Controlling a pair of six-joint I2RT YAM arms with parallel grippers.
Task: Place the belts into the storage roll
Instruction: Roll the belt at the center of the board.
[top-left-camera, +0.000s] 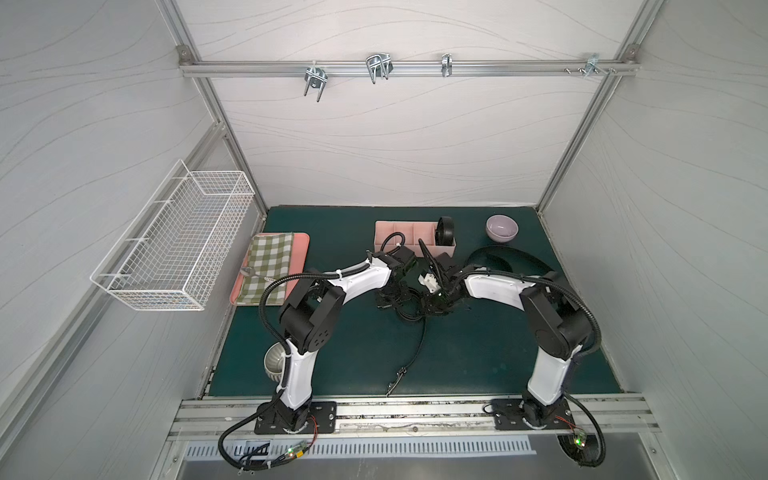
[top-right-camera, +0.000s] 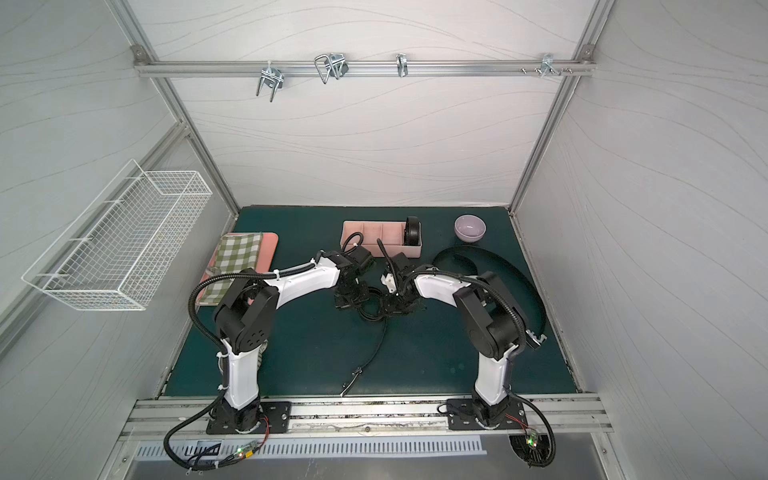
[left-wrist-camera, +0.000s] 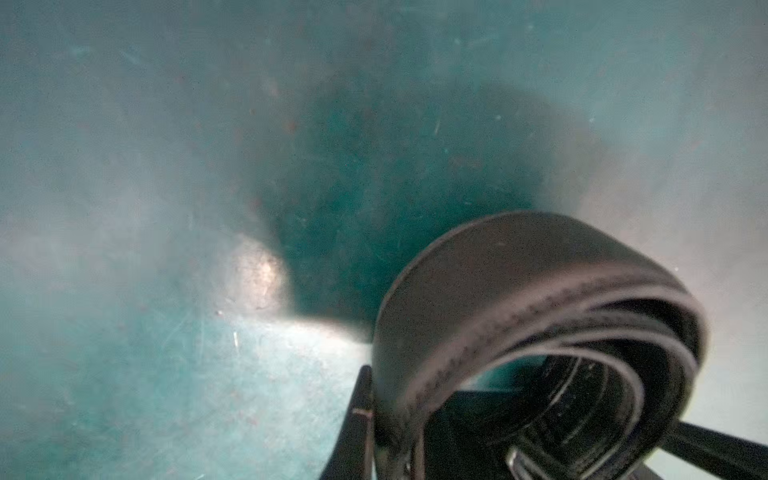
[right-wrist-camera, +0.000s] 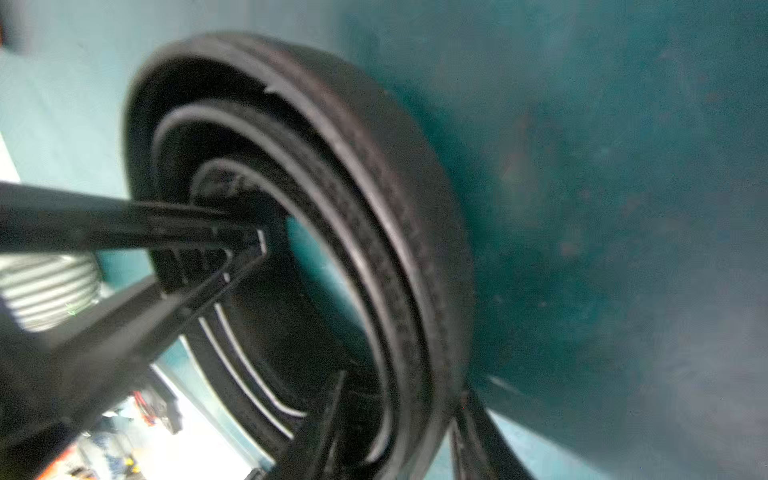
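Three black belts show in both top views. One coiled belt (top-left-camera: 445, 232) (top-right-camera: 413, 232) stands in the right end compartment of the pink storage roll (top-left-camera: 395, 232) (top-right-camera: 365, 230). A loose belt (top-left-camera: 515, 255) (top-right-camera: 498, 266) curves across the mat on the right. The third belt (top-left-camera: 409, 309) is a coil (left-wrist-camera: 519, 270) (right-wrist-camera: 374, 174) between both grippers at mid-mat, its buckle end (top-left-camera: 397, 376) trailing toward the front. My left gripper (left-wrist-camera: 386, 399) (top-left-camera: 390, 299) is shut on the coil's wall. My right gripper (right-wrist-camera: 399, 390) (top-left-camera: 432, 303) pinches the wall too, one finger inside and one outside.
A purple bowl (top-left-camera: 502, 227) sits right of the storage roll. A flat pink tray with checked cloth (top-left-camera: 270, 266) lies at the left, a white wire basket (top-left-camera: 178, 245) hangs on the left wall, and a ribbed grey bowl (top-left-camera: 274, 361) stands by the left arm's base.
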